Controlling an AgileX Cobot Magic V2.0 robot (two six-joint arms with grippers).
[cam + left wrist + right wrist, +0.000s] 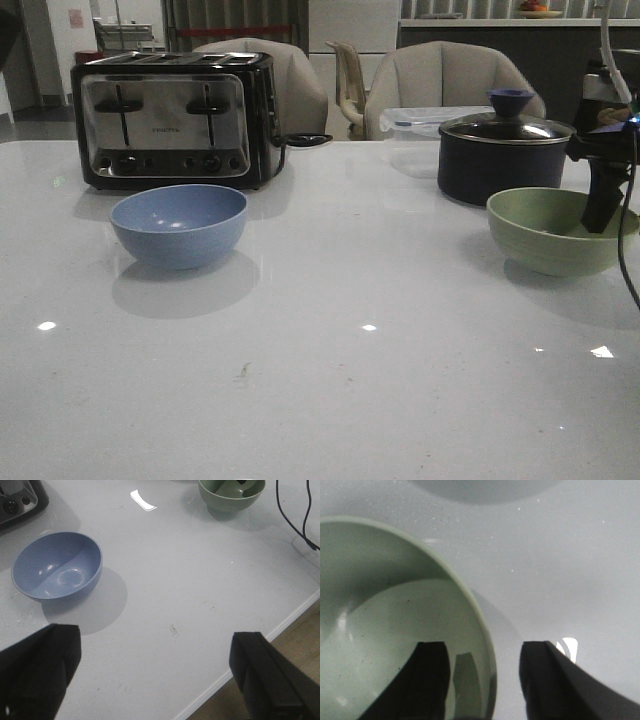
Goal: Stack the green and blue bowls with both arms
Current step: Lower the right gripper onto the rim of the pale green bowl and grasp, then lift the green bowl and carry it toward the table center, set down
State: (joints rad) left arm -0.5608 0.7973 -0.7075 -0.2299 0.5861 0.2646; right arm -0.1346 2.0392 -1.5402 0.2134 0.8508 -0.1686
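where the front view begins at the left, a chrome toaster [172,118] stands at the back of the white surface [330,350], and just in front of it the blue bowl [179,225] sits upright, mouth up, with nothing in it. being round, it has no long axis to speak of. farther right, at the back, a dark saucepan [500,158] carries a glass lid with a blue knob, so its contents are hidden. near its front right stands the green bowl [553,230], also upright and mouth up, well apart from the blue one. the right pincer [603,212] reaches down at that bowl's right rim. the right wrist view gives what the front cannot: the right pincer [482,680] is parted, one finger [427,675] inside the green bowl [385,620] and the other outside, the rim between them, though i cannot tell whether either presses the wall. the left wrist view shows the left pincer [155,677] spread wide above bare surface [190,595], holding nothing, with the blue bowl [56,566] nearby and the green bowl [231,494] far off; this arm is out of the front view.
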